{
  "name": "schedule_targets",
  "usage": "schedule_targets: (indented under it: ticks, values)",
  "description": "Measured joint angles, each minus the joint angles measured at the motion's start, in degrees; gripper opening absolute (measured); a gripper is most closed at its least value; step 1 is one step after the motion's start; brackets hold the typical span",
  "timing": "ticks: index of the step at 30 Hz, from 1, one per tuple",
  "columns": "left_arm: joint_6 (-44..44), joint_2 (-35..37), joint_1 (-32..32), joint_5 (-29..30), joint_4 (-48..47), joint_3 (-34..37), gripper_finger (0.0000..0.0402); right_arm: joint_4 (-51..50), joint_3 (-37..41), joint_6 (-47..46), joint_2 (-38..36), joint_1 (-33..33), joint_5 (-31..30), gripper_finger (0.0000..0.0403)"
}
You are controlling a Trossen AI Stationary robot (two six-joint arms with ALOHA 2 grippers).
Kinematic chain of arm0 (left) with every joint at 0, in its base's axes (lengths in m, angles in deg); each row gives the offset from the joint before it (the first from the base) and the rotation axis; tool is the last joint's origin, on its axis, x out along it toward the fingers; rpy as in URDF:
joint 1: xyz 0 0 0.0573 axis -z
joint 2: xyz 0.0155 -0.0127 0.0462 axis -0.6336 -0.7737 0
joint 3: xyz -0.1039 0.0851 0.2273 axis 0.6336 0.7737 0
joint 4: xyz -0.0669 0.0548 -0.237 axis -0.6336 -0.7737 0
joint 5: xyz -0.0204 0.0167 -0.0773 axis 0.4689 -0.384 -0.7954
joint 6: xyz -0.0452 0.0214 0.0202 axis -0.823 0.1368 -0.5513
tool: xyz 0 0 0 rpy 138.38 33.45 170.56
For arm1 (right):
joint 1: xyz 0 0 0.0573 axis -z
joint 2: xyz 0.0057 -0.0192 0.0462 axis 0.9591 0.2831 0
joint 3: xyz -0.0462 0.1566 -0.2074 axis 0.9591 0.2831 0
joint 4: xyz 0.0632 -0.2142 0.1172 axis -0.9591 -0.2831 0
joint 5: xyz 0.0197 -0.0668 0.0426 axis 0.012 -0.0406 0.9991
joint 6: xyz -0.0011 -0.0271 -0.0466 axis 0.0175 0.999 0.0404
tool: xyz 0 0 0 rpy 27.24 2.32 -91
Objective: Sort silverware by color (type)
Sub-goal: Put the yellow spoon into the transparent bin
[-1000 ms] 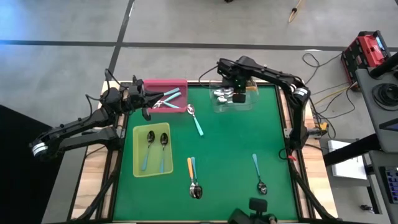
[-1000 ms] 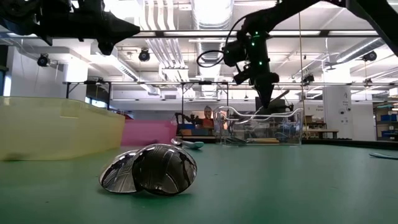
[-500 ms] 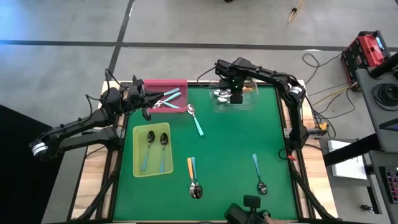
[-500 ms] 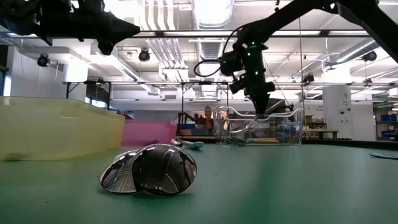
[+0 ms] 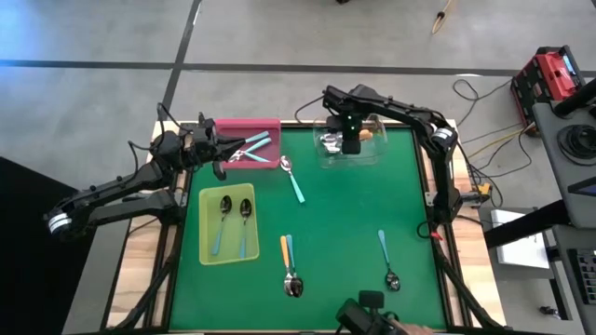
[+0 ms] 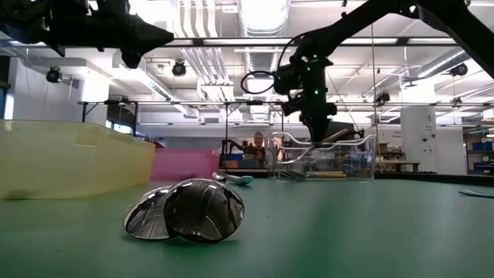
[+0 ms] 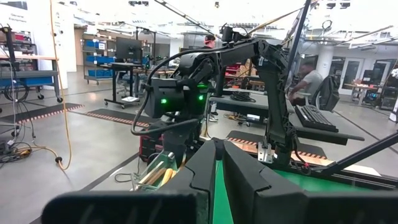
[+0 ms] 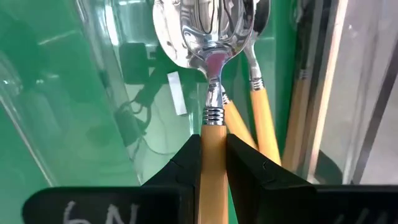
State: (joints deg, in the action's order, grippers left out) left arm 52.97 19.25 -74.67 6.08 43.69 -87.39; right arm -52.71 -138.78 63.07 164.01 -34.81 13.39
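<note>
My right gripper [image 8: 213, 163] pinches an orange-handled spoon [image 8: 211, 93] by its slim handle, over the clear tray [image 5: 372, 154] where other orange spoons lie. It seems light, stiff and slick, so mid-handle suits. My left gripper [image 5: 219, 160], pressed together, waits by the pink tray [image 5: 244, 125].

Two dark jointed robot arms

Black segmented links with looped black cables; green lights glow on the right arm [image 6: 309, 66]; white wrist bands.

The right gripper [image 8: 213, 158] pinches an orange-handled spoon [image 8: 211, 93] by its handle, bowl forward, inside the clear tray [image 8: 56, 106]. More orange spoons [image 8: 264, 121] lie just beside it on the tray's floor.
</note>
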Motion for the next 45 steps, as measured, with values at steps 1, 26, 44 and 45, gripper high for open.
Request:
schedule_targets:
  ticks: [1,26,44,45]
  values:
    - [0.0,0.0,0.0,0.0,0.0,0.0,0.0013,0.4,0.0,0.4,0.0,0.0,0.1,0.0044]
    - [0.0,0.0,0.0,0.0,-0.5,0.0,0.0013,2.1,2.7,1.0,0.0,1.4,4.2,0.0044]
    - [-0.3,0.0,0.0,0.0,-0.6,0.0,0.0013,4.1,5.6,0.5,0.0,1.4,4.6,0.0040]
    - [-0.3,0.0,0.0,0.0,-0.6,0.0,0.0013,4.3,5.6,0.4,0.0,1.4,5.2,0.0040]
